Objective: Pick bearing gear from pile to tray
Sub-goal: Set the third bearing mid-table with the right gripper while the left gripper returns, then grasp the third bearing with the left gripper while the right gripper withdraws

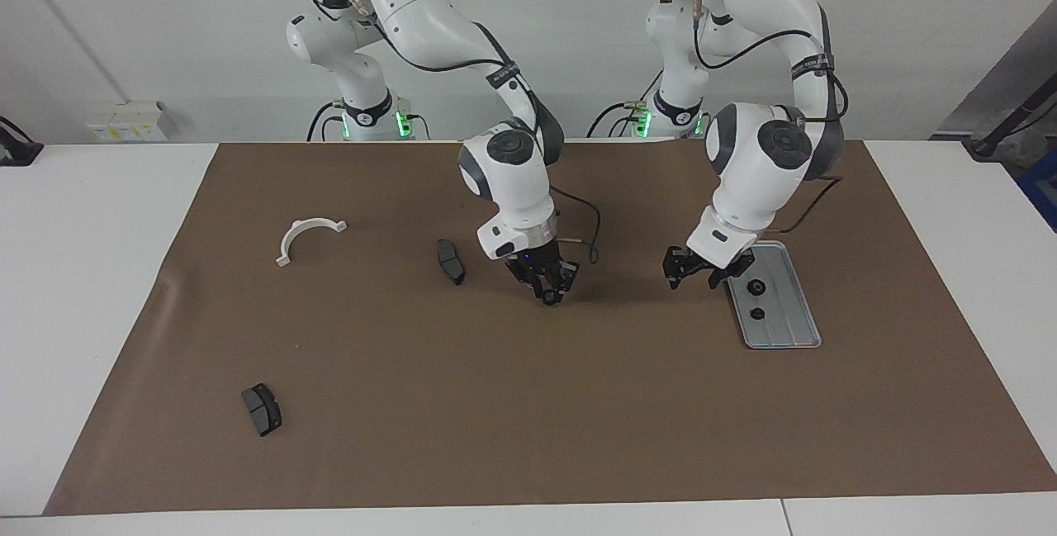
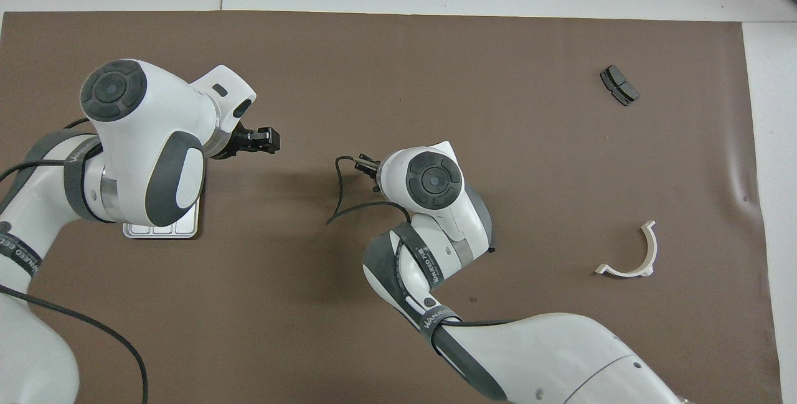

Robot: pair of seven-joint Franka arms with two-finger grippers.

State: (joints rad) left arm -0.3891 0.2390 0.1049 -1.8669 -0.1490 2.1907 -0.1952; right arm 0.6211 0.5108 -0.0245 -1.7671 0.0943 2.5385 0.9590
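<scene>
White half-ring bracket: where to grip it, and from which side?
Probably the middle of the white half-ring bracket, coming straight down from above and pinching the wall across, inside to outside. It lies flat on the mat, the arc looks thin and even there, and both ends flare into small tabs.

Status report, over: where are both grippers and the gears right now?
Right gripper low over mid-mat. Left gripper hovers beside tray. Two gears on tray. Brake pad lies near right gripper, not touching.
</scene>
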